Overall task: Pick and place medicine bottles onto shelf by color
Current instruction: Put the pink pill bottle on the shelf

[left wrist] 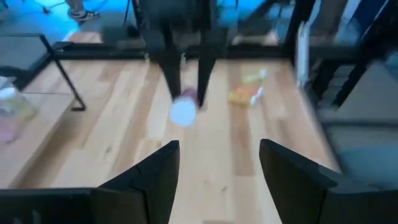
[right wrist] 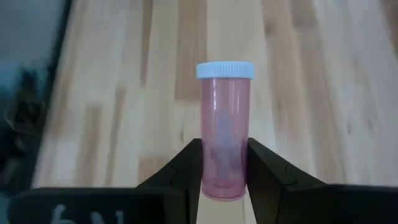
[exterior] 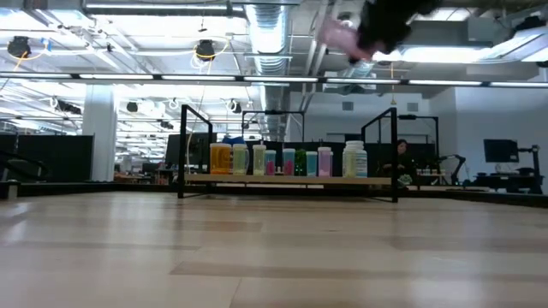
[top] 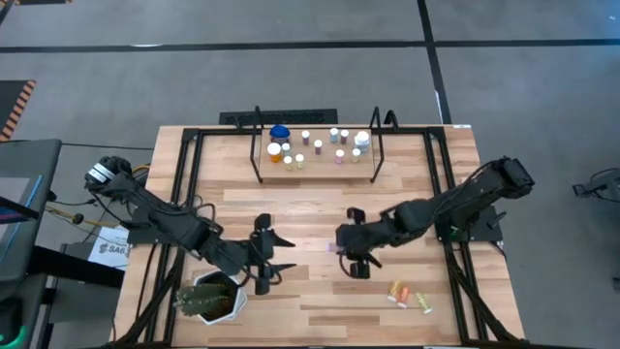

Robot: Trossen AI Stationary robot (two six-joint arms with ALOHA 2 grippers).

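Observation:
My right gripper (top: pixel 341 249) is shut on a pink medicine bottle (right wrist: pixel 224 130) with a white cap (right wrist: pixel 225 70), above the table's middle. The low view shows that bottle (exterior: pixel 338 36) high above the table. My left gripper (top: pixel 274 257) is open and empty, left of the bottle, beside the potted plant. It faces the bottle (left wrist: pixel 183 112) in the left wrist view. The shelf (top: pixel 315 167) stands at the far edge. It carries several bottles (exterior: pixel 291 161), among them orange, pink and white ones and one with a blue lid (top: pixel 280 131). Three loose bottles (top: pixel 409 295) lie on the table at the near right. My right gripper pinches the pink bottle's body near its bottom end (right wrist: pixel 222 177) between its two fingers. The fingers come slanting down from the table's right and lie along the bottle. The capped end (right wrist: pixel 225 70) sticks out beyond the fingertips, and the bottle is lifted clear of the table.
A green spiky plant in a white pot (top: pixel 208 296) stands at the near left, close to my left gripper. Black frame rails (top: pixel 189 184) run along the table's left and right sides. Bare wood (top: pixel 310 208) lies between the grippers and the shelf.

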